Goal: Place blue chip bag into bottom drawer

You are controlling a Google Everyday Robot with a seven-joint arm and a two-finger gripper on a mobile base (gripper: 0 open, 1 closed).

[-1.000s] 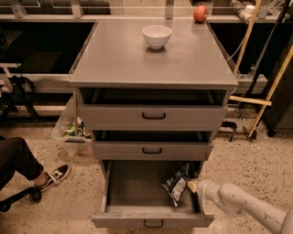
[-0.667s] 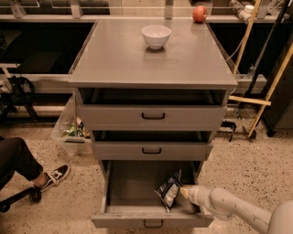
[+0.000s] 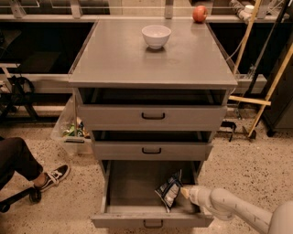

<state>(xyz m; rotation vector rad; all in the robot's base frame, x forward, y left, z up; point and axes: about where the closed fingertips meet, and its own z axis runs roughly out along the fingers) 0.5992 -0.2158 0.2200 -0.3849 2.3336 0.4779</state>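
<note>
The blue chip bag (image 3: pixel 169 190), dark foil with a white label panel, is inside the open bottom drawer (image 3: pixel 132 214) toward its right side, tilted on edge. My gripper (image 3: pixel 185 192) reaches into the drawer from the lower right and is opening at the bag's right edge. The pale arm runs off toward the bottom right corner. The drawer's black handle shows on its front at the bottom edge of the view.
Two grey drawers above, the top (image 3: pixel 152 116) and the middle (image 3: pixel 151 150), stand slightly pulled out. A white bowl (image 3: pixel 156 36) sits on the cabinet top, a red apple (image 3: pixel 199 13) behind it. A person's leg and shoe (image 3: pixel 51 177) are at the left; wooden sticks (image 3: pixel 270 84) lean at the right.
My gripper has moved left and down, deeper into the bottom drawer, carrying the chip bag with it toward the drawer floor.
</note>
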